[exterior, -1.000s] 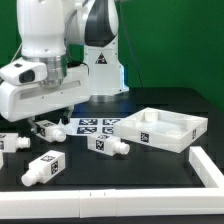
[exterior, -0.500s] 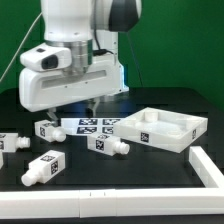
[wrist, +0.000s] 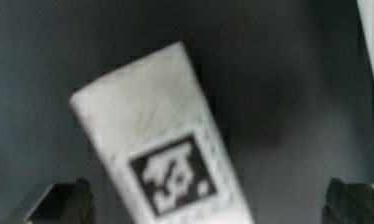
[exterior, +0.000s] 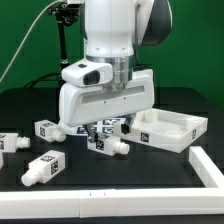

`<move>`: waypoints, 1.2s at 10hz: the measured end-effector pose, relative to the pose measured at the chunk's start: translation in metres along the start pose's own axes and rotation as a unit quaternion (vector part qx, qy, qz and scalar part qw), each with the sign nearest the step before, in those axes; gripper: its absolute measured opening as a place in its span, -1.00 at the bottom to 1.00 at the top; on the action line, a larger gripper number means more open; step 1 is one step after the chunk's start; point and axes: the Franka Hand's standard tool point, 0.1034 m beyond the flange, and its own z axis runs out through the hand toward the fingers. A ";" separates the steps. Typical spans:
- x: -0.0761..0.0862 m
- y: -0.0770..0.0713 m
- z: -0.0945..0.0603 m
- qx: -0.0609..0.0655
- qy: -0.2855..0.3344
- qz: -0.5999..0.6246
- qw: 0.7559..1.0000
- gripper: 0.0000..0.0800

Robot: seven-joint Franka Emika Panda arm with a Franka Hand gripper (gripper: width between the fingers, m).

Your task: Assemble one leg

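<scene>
The small white square-sectioned plastic leg (wrist: 152, 110) is shown plain white, with a black-and-white square tag (wrist: 171, 172) printed near one end. The same white and the same tag pattern are seen on the other leg blocks (exterior: 42, 170). The matte table surface (exterior: 150, 170) is black, the backdrop (exterior: 20, 40) green, the large flat square tabletop (exterior: 172, 128) white, and the robot arm's casing (exterior: 105, 95) white.

The arm (exterior: 112, 28) wears smooth, glossy white shells with rounded contours, and its upper joint (exterior: 152, 20) is black. Below sits a boxy white housing (exterior: 105, 98), with a rounded pale module (exterior: 82, 73) on the exterior view's left. The jaws look dark, though the wrist view blurs them.
</scene>
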 end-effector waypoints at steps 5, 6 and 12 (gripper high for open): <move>-0.028 0.006 0.011 -0.003 0.003 -0.023 1.000 0.56; -0.028 0.006 0.011 -0.003 0.003 -0.023 1.000 0.11; -0.108 0.008 -0.017 -0.002 -0.007 0.014 1.000 -0.29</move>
